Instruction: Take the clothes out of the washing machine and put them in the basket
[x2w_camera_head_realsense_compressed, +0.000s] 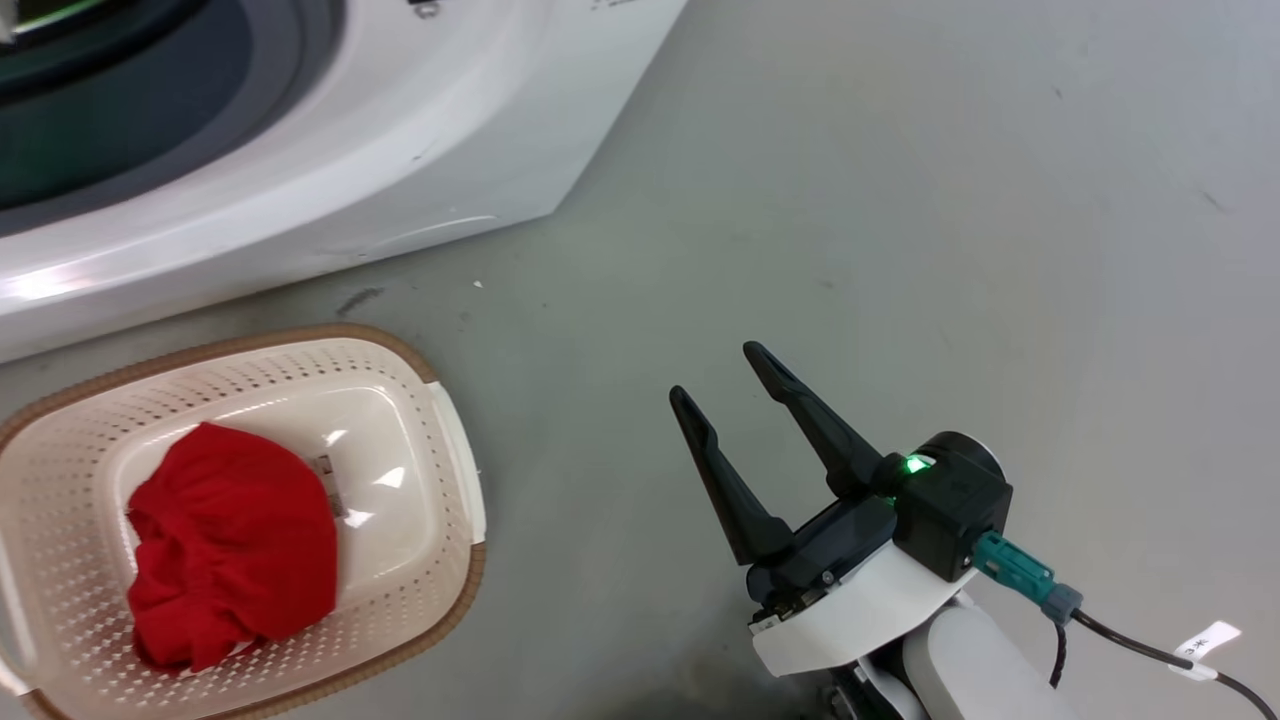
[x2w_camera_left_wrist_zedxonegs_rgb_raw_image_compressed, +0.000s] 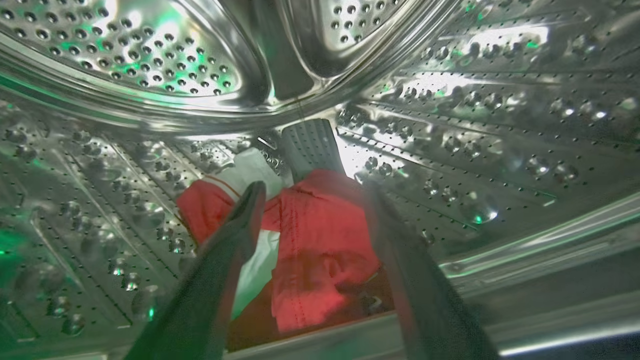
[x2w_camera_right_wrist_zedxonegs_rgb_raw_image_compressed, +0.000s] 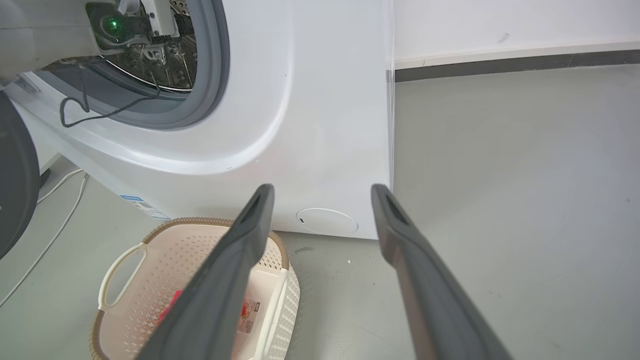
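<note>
While the left pincer (x2w_camera_left_wrist_zedxonegs_rgb_raw_image_compressed: 315, 190) gapes, the clothes (x2w_camera_left_wrist_zedxonegs_rgb_raw_image_compressed: 320, 245) lie just ahead

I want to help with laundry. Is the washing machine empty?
No, red clothes with white trim lie in the drum, ahead of the left gripper.

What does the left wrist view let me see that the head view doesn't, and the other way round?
Left wrist view, of the two: the inside of the steel drum, a red garment with white trim lying at its bottom, and the left gripper, open, its fingers framing that garment. Head view, of the two: the basket with a plain red garment in it, and the right gripper, open above the floor. Shared: the washing machine, its white front in one, its drum in the other.
</note>
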